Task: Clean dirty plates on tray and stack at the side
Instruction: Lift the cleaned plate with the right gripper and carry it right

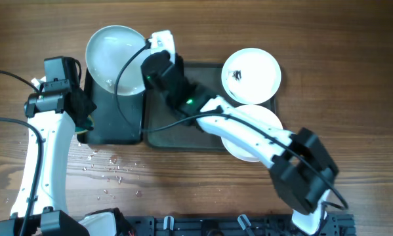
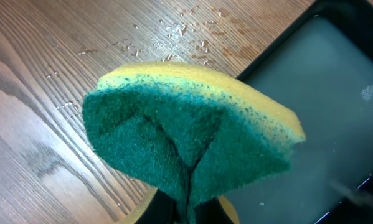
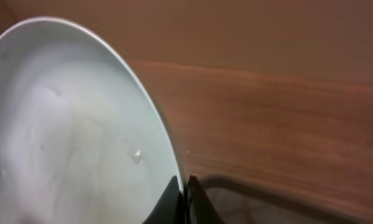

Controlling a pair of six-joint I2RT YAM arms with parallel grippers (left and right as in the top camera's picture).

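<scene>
Your right fingers [image 3: 186, 200] pinch the thin rim of a glossy round white plate [image 3: 80, 137] near the worktop's [image 1: 347, 39] far edge. Your left fingers [image 2: 186, 214] squeeze the folded sponge [image 2: 192, 143], coarse green over yellow foam. A smudged plate [image 1: 250, 75] and a second plate [image 1: 268, 118] sit on the rimmed grey tray [image 1: 183, 134] mid-worktop.

Overhead: even, diffuse light, sharp except for the blurred right arm, with only faint soft shadows on the table [image 1: 353, 39]. Left wrist: bright, the sponge [image 2: 186, 143] fairly crisp, and pale glare washes over the black tray [image 2: 323, 93]. Right wrist: dim, warm-toned and soft all over, the plate [image 3: 68, 137] blurred along its rim.
</scene>
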